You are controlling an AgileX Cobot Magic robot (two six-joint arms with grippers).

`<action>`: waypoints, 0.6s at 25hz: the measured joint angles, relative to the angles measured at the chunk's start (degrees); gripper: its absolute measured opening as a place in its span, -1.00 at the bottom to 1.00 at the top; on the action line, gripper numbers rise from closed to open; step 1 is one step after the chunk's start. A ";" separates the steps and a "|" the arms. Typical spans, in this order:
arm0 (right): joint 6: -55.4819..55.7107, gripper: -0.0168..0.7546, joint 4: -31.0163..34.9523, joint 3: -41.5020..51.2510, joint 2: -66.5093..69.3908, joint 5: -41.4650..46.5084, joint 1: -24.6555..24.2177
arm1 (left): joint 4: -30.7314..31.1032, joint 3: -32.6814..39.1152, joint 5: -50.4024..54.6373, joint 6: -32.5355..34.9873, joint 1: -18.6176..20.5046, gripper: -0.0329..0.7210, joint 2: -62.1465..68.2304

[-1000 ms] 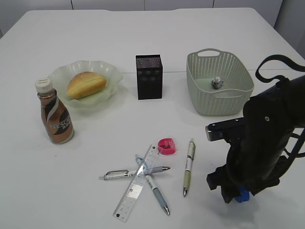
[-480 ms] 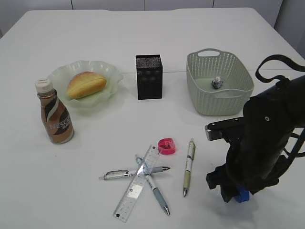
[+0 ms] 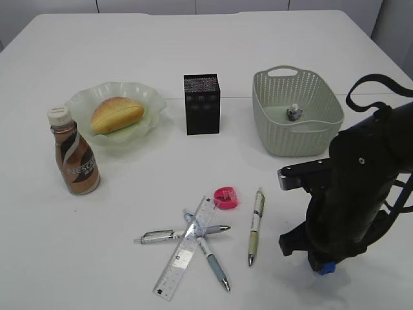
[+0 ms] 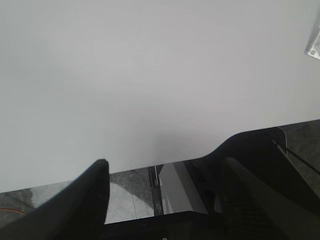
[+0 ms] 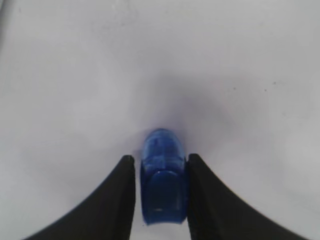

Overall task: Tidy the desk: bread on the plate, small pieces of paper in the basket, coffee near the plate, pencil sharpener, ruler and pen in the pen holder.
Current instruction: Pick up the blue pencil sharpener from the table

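My right gripper (image 5: 160,159) is down at the desk (image 3: 129,213), shut on a blue pencil sharpener (image 5: 161,185), one finger against each side. In the exterior view only a bit of that blue sharpener (image 3: 326,267) shows under the right gripper (image 3: 321,263). A pink pencil sharpener (image 3: 226,197), the clear ruler (image 3: 184,248) and three pens (image 3: 256,226) lie at front centre. The bread (image 3: 116,114) lies on the green plate (image 3: 145,97), the coffee (image 3: 75,161) beside it. One piece of paper (image 3: 293,113) is in the basket (image 3: 277,132). My left gripper (image 4: 165,155) is open and empty.
The black mesh pen holder (image 3: 202,103) stands between plate and basket. Two pens (image 3: 210,252) cross under the ruler. The left wrist view looks over the desk's near edge (image 4: 150,165), with the ruler's corner (image 4: 314,45) at far right.
My right gripper's fingers have closed in on the blue pencil sharpener, so less of it shows in the exterior view. Everything else on the desk is where it was.
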 joint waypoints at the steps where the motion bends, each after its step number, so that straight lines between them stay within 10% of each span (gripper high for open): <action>1: 0.00 -0.33 0.00 0.00 0.00 0.00 0.00 | 0.00 0.00 0.00 0.00 0.00 0.41 0.00; 15: 0.52 -0.44 0.48 -1.29 0.00 5.27 0.00 | 0.00 0.00 0.00 0.00 0.00 0.41 0.00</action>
